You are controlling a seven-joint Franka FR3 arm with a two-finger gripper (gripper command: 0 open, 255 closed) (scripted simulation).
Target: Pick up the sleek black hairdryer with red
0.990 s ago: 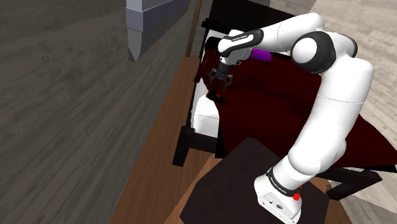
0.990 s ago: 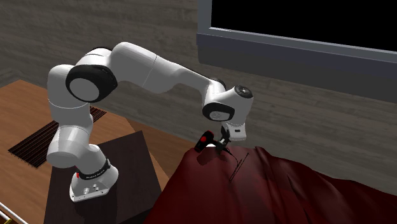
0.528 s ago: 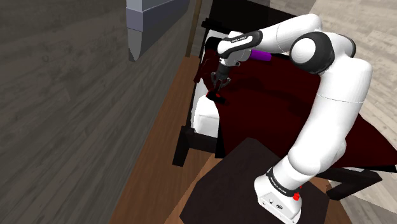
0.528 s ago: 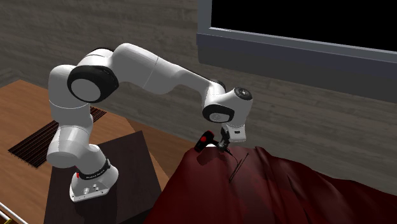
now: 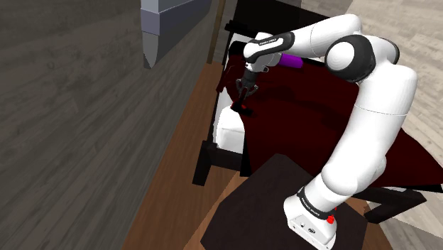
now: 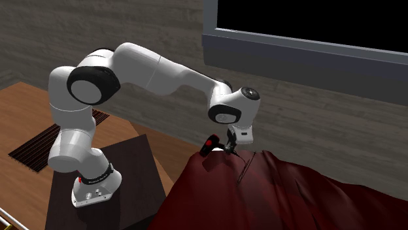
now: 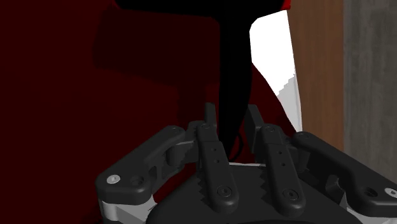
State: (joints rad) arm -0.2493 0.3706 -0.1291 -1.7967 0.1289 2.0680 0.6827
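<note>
The hairdryer [image 6: 210,144] is black with a red rim on its round barrel and sits at the edge of the dark red bedspread [image 6: 281,196]. My gripper [image 6: 230,147] comes down on it from above and is shut on its handle. In the wrist view the black handle [image 7: 233,76] runs up between the two fingers [image 7: 208,121], which clasp it, and a bit of red shows at the barrel [image 7: 285,4]. In the shoulder view the gripper [image 5: 243,100] hangs over the bed's corner, with the hairdryer [image 5: 241,109] a small dark shape under it.
A white mattress corner [image 5: 231,128] shows beside the bedspread. A purple object [image 5: 292,62] lies farther along the bed. The dark stand [image 5: 270,206] is close to the bed's foot. A grey wall [image 5: 78,128] runs along the wooden floor [image 6: 26,117], which has a vent [image 6: 40,147].
A second ago the fingers stood apart around the hairdryer's handle; they have since closed on it. The arm and hairdryer have hardly moved.
</note>
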